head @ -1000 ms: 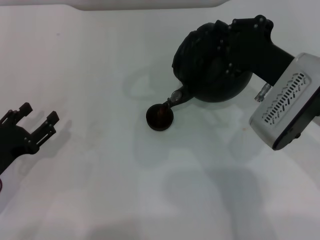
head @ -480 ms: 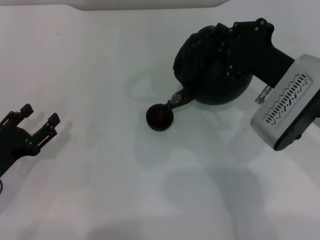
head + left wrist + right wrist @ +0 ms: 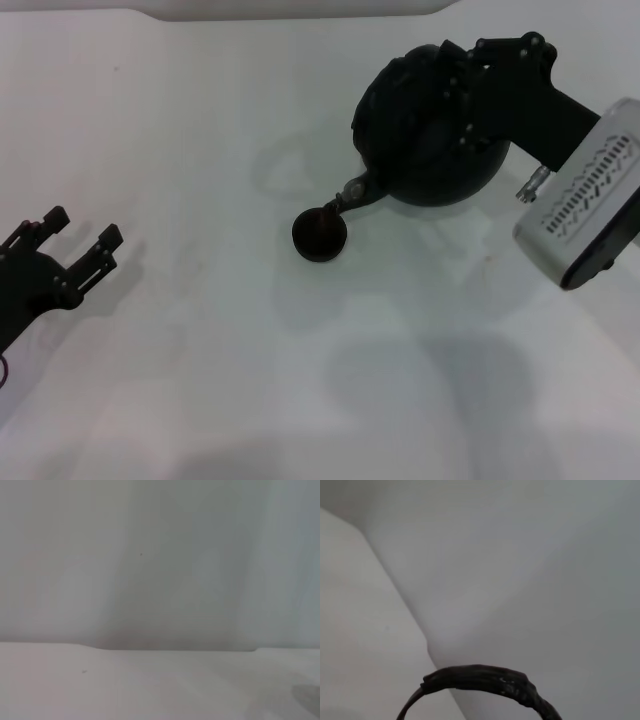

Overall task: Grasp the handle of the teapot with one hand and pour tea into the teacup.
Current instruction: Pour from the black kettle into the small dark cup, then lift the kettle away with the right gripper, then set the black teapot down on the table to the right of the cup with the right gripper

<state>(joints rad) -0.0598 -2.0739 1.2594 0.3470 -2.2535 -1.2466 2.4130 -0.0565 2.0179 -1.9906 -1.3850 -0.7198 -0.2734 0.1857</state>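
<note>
While the right gripper [image 3: 470, 85] stays clamped on the ribbed black hoop handle [image 3: 485, 680], the round matte-black teapot [image 3: 425, 135] tilts w/ spout over the small dark teacup [image 3: 319, 233] below-left; left gripper [image 3: 75, 250] idle, fingers apart.

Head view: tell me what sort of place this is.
Probably a lab test bench, not a kitchen: a bare white table, just a teapot and a teacup on it. The right gripper is at the teapot's handle; the left gripper sits open, idle at the table's left.
</note>
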